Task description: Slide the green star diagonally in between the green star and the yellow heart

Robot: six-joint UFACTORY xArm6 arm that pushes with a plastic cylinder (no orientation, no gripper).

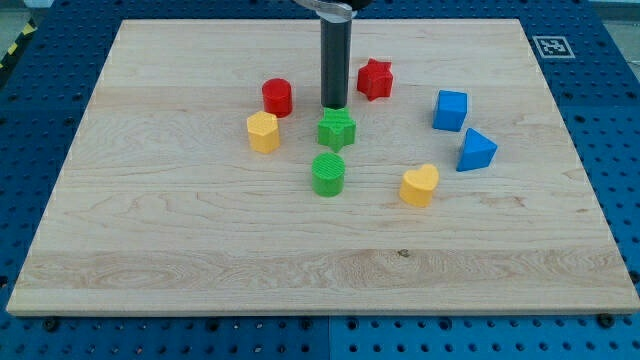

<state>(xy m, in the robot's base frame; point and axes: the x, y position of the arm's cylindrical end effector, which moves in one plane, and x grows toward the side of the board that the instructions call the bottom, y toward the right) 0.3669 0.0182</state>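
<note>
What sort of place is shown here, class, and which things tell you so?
Probably a robotics lab bench: a wooden board on a blue perforated table, a printed marker tag, and my tip just above the green star.

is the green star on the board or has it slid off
On the board: the green star sits on the wooden board, just below my tip.

one camera looks from the front and above, tilted down at the whole wooden board. my tip stands toward the view's top, near the middle.
</note>
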